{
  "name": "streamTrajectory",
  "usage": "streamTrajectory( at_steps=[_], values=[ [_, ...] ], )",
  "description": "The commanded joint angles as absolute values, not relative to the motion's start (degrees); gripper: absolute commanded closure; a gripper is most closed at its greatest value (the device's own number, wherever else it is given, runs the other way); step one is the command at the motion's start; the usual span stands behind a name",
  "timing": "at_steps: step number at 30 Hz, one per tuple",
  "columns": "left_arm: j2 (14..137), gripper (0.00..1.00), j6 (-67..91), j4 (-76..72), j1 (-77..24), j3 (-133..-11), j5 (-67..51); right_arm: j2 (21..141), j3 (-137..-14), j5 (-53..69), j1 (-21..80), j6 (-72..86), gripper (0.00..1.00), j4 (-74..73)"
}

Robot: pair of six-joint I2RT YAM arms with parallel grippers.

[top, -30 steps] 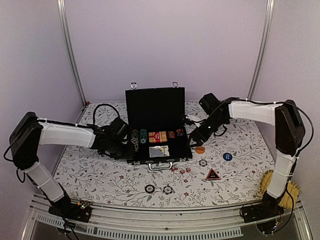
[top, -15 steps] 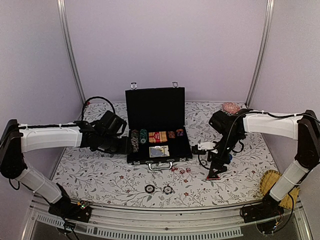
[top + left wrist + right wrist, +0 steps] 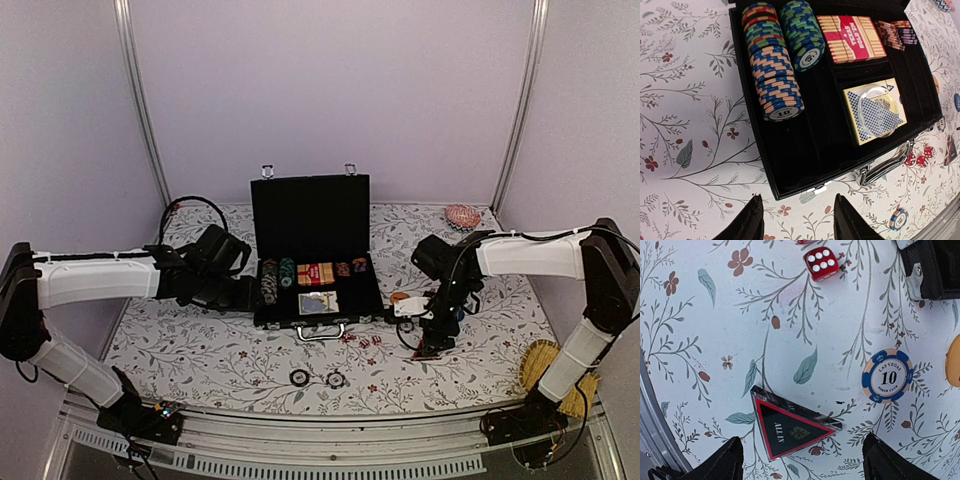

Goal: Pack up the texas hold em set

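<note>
The black case [image 3: 312, 215] of the texas hold em set stands open at the table's middle. It holds rows of chips [image 3: 774, 75], a red card box [image 3: 852, 37] and a blue-backed deck [image 3: 876, 109]. My left gripper [image 3: 250, 293] hovers open just off the case's front left corner [image 3: 771, 192], its fingertips [image 3: 756, 220] apart over bare cloth. My right gripper [image 3: 802, 462] is open low over the black-red triangle [image 3: 790, 429], one finger on each side of it and not touching. A loose blue-tan chip [image 3: 887, 376] and a red die [image 3: 820, 263] lie close by.
Two chips [image 3: 299, 377] [image 3: 335, 379] lie near the front edge and red dice [image 3: 365, 341] by the case handle [image 3: 322, 331]. An orange disc [image 3: 400, 298] sits right of the case. A pink shell [image 3: 462, 215] is at the back right, a yellow straw item [image 3: 545, 365] at the front right.
My right arm swung from the case's right side forward and down over the triangle, and its jaws opened wider. The left arm drew back a little to the left, away from the case.
</note>
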State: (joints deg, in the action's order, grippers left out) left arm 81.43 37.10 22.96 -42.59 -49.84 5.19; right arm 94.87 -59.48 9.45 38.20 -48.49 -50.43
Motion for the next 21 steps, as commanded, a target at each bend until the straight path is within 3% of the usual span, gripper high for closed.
streamTrajectory(
  at_steps=[1, 21],
  values=[
    [80.8, 0.52, 37.1, 21.7, -43.1, -48.6, 5.0, 96.0, -58.8, 8.2, 38.1, -48.0, 0.18, -47.2],
    [81.6, 0.52, 37.1, 20.2, -42.9, -47.6, 4.6, 99.8, -55.6, 6.8, 39.0, -47.6, 0.25, -44.1]
  ],
)
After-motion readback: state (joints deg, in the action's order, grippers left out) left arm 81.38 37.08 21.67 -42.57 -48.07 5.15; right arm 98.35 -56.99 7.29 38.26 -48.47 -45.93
